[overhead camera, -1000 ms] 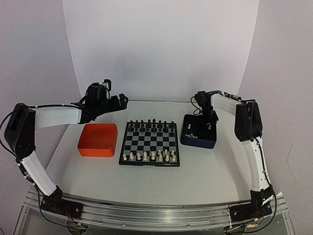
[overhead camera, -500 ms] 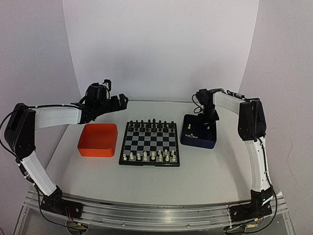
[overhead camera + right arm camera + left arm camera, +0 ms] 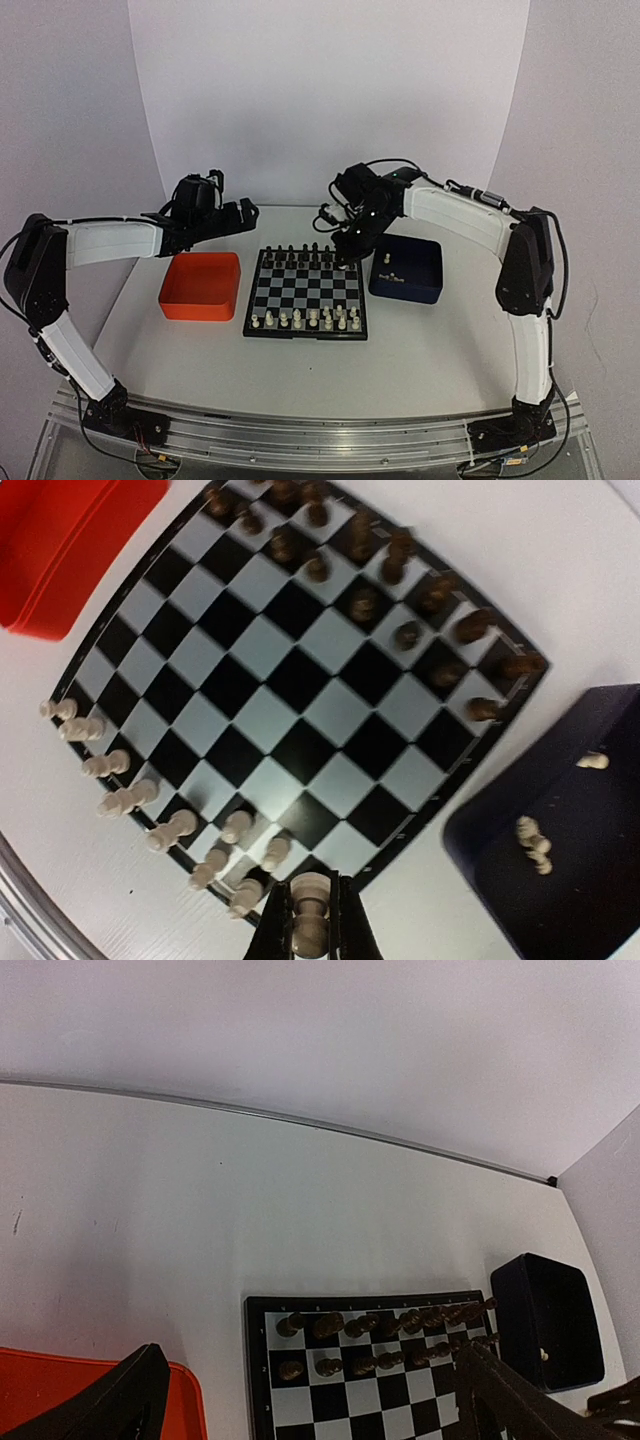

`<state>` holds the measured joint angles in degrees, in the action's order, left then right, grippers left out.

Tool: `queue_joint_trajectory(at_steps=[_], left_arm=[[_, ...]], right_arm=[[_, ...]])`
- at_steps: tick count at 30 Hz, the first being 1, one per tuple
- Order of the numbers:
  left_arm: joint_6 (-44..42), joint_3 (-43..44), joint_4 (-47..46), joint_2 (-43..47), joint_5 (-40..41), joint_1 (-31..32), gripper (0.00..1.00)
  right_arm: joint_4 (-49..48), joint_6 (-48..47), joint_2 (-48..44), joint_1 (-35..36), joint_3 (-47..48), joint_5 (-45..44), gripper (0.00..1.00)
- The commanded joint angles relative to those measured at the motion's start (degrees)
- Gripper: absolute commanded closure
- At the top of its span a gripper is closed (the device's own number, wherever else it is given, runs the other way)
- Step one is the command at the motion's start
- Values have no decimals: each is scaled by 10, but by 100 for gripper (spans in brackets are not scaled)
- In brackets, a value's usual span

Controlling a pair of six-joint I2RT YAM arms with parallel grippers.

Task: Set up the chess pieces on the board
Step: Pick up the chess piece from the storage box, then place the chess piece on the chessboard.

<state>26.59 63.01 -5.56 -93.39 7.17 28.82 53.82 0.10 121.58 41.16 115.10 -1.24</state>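
Observation:
The board (image 3: 306,293) lies mid-table, with black pieces on its far rows and several cream-white chess pieces (image 3: 300,320) on its near rows. My right gripper (image 3: 345,262) hangs over the board's far right part, shut on a cream-white pawn (image 3: 311,920). In the right wrist view the board (image 3: 300,695) lies below, with white pieces (image 3: 120,800) at lower left. My left gripper (image 3: 240,212) is open and empty beyond the board's far left corner. Its dark fingers (image 3: 120,1400) frame the board (image 3: 375,1375).
An orange tray (image 3: 201,285) sits left of the board. A dark blue tray (image 3: 407,268) on the right holds a few white pieces (image 3: 535,842). The white backdrop wall rises behind the table.
My right gripper has swung left from over the dark blue tray to above the board's far right part, carrying a white pawn. The left arm has hardly moved.

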Motion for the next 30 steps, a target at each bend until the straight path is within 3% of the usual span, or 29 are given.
queue_joint_trajectory(at_steps=[1,11,30], left_arm=[[10,-9,13,44,7,-3,0],[14,-30,22,64,0,-3,0],[22,-54,24,89,2,-2,0]], right_arm=[[16,-20,63,30,50,67,99],[19,-19,149,59,111,75,97],[30,-5,182,77,106,112,94]])
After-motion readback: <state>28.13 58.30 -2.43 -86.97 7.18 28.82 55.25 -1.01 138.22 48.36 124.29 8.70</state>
